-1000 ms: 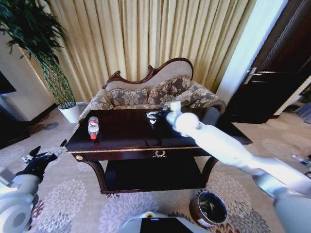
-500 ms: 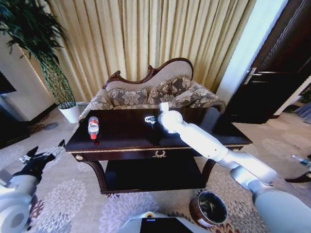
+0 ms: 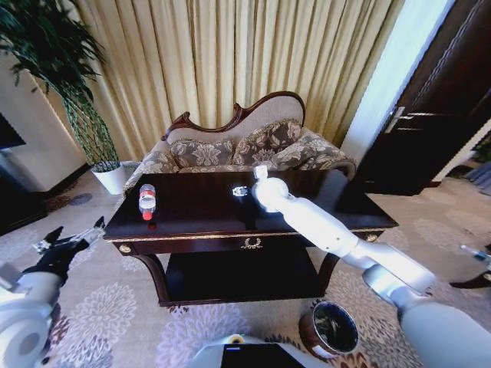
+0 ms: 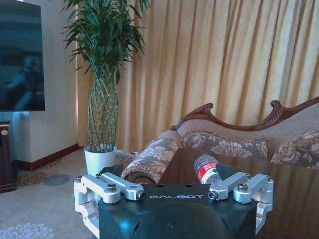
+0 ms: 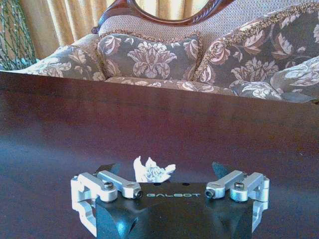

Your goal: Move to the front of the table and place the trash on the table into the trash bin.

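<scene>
A white crumpled scrap of trash (image 5: 152, 172) lies on the dark glossy table (image 5: 75, 124), between the spread fingers of my open right gripper (image 5: 165, 169). In the head view that gripper (image 3: 244, 189) reaches over the middle of the table (image 3: 192, 218), at the scrap (image 3: 238, 191). A clear bottle (image 3: 146, 201) with a red cap and red label lies near the table's left end; the left wrist view shows the bottle (image 4: 206, 169) too. My left gripper (image 3: 67, 245) is held open, above table height and left of the table. The round brown trash bin (image 3: 305, 331) stands on the carpet by the table's front right leg.
A carved-back floral sofa (image 3: 230, 149) stands right behind the table before gold curtains. A tall plant in a white pot (image 3: 111, 176) is at the back left and a dark door (image 3: 437, 115) at the right. Patterned carpet surrounds the table.
My right arm has swung down and left over the table, bringing its gripper to the white scrap. The left arm has barely moved.
</scene>
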Robot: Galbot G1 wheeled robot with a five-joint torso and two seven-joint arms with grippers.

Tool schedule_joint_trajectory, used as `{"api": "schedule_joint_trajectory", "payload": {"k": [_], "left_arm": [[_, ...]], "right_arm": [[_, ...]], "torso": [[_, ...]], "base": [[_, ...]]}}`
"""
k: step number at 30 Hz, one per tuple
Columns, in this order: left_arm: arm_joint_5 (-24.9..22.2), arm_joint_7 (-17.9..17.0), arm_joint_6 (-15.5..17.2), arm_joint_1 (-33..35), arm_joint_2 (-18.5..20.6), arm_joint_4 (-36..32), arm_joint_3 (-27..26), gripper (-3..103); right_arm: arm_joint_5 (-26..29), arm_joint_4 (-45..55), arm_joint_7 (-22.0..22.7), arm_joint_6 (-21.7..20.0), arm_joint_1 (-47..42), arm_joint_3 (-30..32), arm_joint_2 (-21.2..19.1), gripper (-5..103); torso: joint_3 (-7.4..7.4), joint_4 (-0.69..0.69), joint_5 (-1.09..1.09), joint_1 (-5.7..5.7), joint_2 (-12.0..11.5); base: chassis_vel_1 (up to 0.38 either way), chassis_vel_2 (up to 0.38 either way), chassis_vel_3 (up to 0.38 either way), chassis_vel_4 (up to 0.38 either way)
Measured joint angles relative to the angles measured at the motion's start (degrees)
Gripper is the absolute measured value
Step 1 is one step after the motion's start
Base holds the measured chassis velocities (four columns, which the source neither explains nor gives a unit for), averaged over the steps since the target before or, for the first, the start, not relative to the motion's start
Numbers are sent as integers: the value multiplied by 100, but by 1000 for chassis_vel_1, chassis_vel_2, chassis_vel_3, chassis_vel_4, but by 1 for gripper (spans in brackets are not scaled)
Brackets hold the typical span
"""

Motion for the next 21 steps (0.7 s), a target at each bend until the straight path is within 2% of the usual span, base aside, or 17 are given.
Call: {"api": "schedule_joint_trajectory", "payload": {"k": [6, 9, 11, 13, 17, 18, 21], "left_arm": [[-78, 12, -8, -15, 29, 0, -107, 100], [-93, 14, -11, -42, 54, 0, -117, 100], [-93, 14, -21, -77, 63, 0, -107, 100], [-93, 14, -22, -83, 63, 0, -105, 100], [-93, 14, -24, -89, 64, 0, -99, 100], [-93, 14, -24, -89, 64, 0, -99, 100], [-93, 14, -26, -119, 76, 0, -98, 100]], "right_arm": [[-105, -86, 10, -23, -3, -33, 47, 103], [-160, -117, 77, -55, -4, -55, 59, 99], [-183, -139, 176, -71, -4, -68, 71, 89], [-188, -142, 188, -74, -5, -72, 71, 89], [-267, -144, 204, -67, -9, -118, 47, 67], [-267, -144, 204, -67, -9, -118, 47, 67], [-286, -136, 214, -53, -9, -137, 37, 51]], "torso": [[0, 0, 0, 0, 0], [0, 0, 0, 0, 0], [0, 0, 0, 0, 0], [0, 0, 0, 0, 0], [0, 0, 0, 0, 0], [0, 0, 0, 0, 0], [0, -1, 0, 0, 0]], "base": [[0, 0, 0, 0], [0, 0, 0, 0], [0, 0, 0, 0], [0, 0, 0, 0], [0, 0, 0, 0], [0, 0, 0, 0], [0, 0, 0, 0]]}}
